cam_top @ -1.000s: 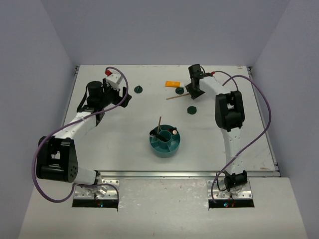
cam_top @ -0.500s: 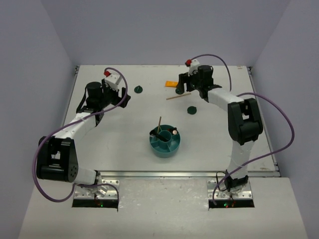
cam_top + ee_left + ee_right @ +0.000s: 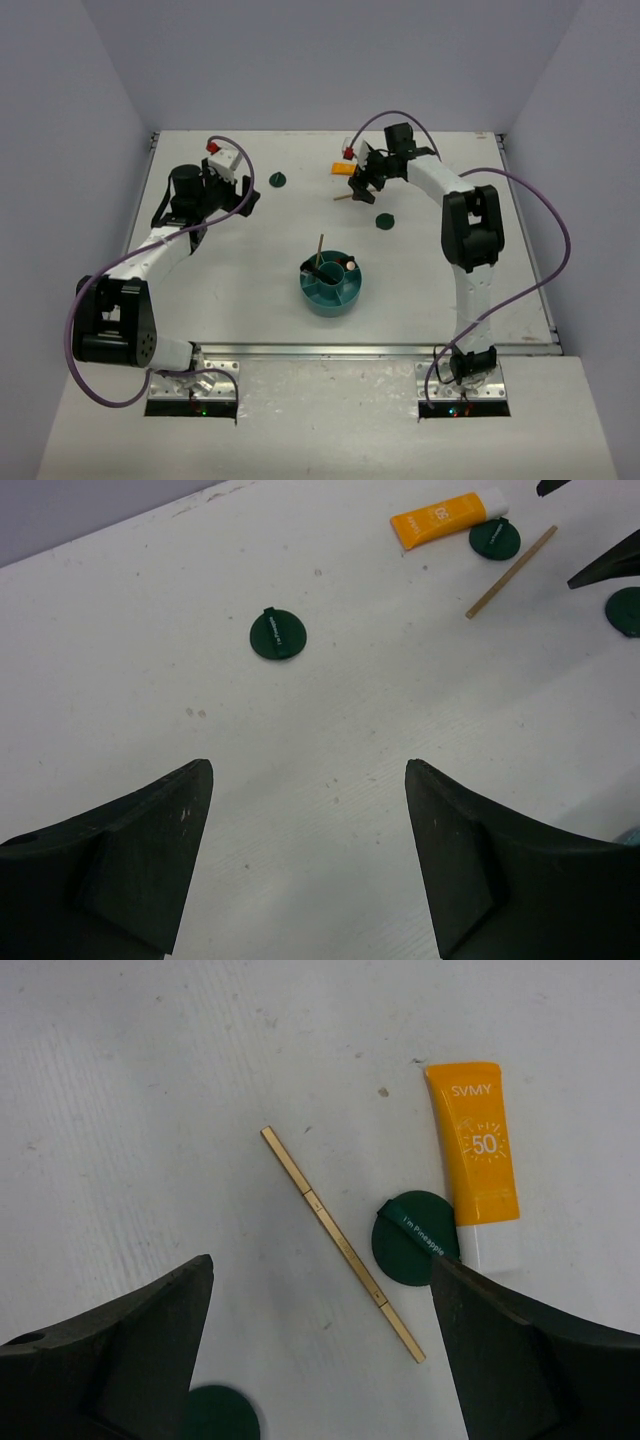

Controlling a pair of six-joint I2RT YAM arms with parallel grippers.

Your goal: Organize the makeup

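Note:
A thin gold pencil (image 3: 342, 1244) lies on the white table beside a dark green compact (image 3: 414, 1238) and an orange-and-white packet (image 3: 473, 1150). My right gripper (image 3: 320, 1350) is open and hovers just above the pencil, its jaws on either side of it. A second compact (image 3: 215, 1415) lies near its left finger. In the top view the right gripper (image 3: 361, 186) is at the back middle. A third compact (image 3: 279, 636) lies ahead of my open, empty left gripper (image 3: 308, 860), which sits at the back left in the top view (image 3: 248, 198).
The teal divided bowl (image 3: 330, 307) stands at the table's middle front, holding a tan stick (image 3: 319, 250) and a dark item. Grey walls close in the table on three sides. The right arm's purple cable loops over the right side.
The right arm has swung left and its wrist has turned, bringing the open gripper over the gold pencil. The left arm has not moved.

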